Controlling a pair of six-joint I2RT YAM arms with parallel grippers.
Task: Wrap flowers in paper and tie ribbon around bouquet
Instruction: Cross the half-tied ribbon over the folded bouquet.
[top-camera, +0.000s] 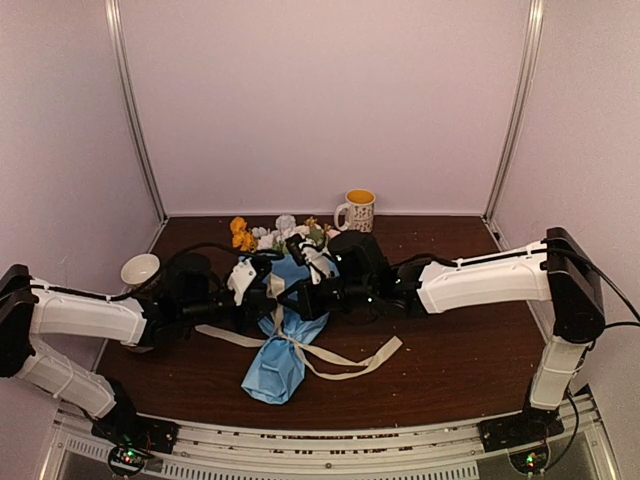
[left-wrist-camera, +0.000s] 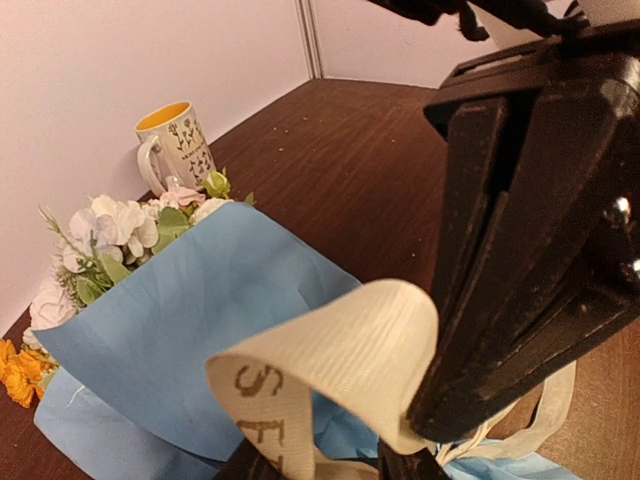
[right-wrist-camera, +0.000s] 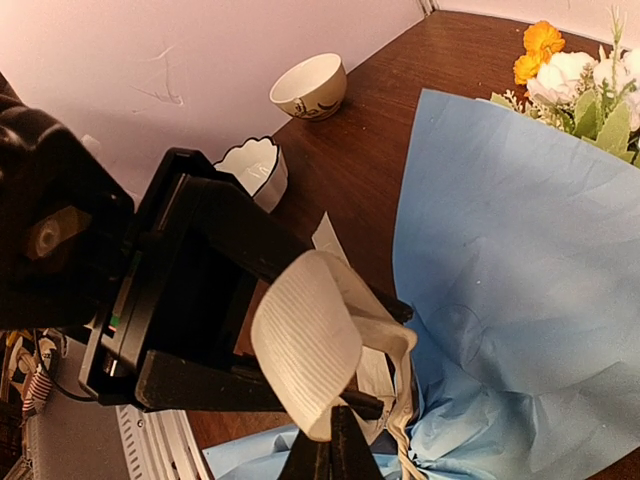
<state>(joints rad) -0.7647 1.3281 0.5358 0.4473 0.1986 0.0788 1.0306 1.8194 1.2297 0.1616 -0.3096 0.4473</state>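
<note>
I am at the tying step: the bouquet (top-camera: 283, 345) lies on the surface (top-camera: 450, 350), wound with the ribbon (right-wrist-camera: 305, 340). My right end effector (right-wrist-camera: 328, 460) clenches a ribbon loop. My left end effector (left-wrist-camera: 325, 466) surrounds it, grip unclear. Next I need a firm grasp and a pull.

Right gripper (right-wrist-camera: 330, 440) clamped, left gripper (right-wrist-camera: 390, 358) jaws apart

A dark wooden desk (top-camera: 450, 340) carries a blue paper bouquet (top-camera: 275, 365) at its middle. A cream ribbon (top-camera: 228, 337) trails out either side of the bouquet. A mug (top-camera: 358, 210) stands behind it, a small bowl (top-camera: 140, 268) to its left.
</note>
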